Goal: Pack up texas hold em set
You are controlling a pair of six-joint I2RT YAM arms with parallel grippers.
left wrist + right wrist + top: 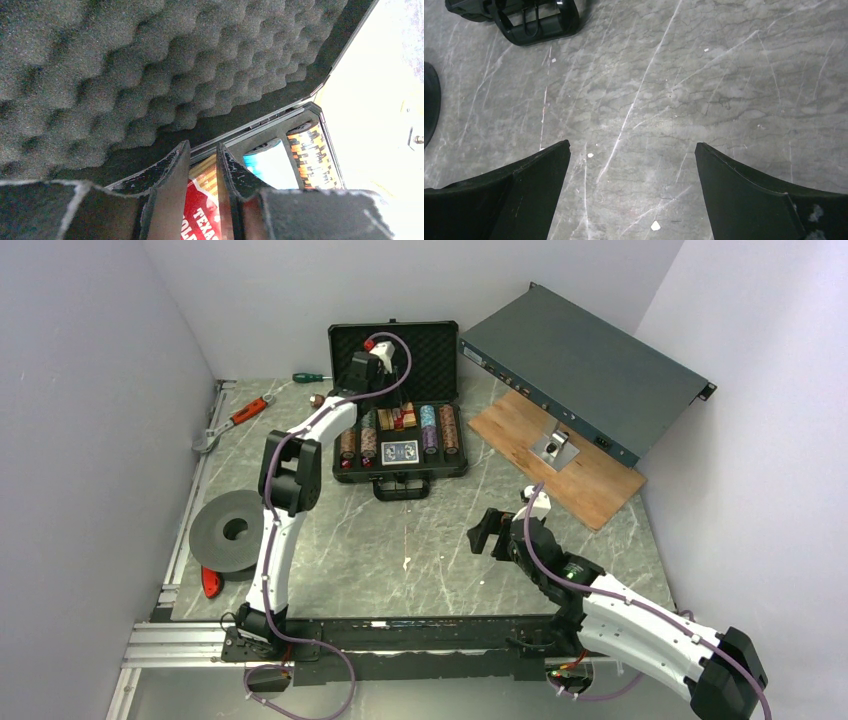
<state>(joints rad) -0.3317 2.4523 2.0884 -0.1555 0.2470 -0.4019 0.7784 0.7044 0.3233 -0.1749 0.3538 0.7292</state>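
Note:
The black case lies open at the back of the table, its egg-crate foam lid standing up. Striped chip stacks fill its slots, and a blue card deck lies near its front. My left gripper hangs over the case's middle, part open above a red card deck just in front of the foam lid. An orange-striped chip stack shows to the gripper's right. My right gripper is open over bare table, with the case handle ahead of it.
A long grey-green rack box leans at the back right over a wooden board with a metal bracket. A grey disc and a red piece lie left. A screwdriver and a red-handled wrench lie back left.

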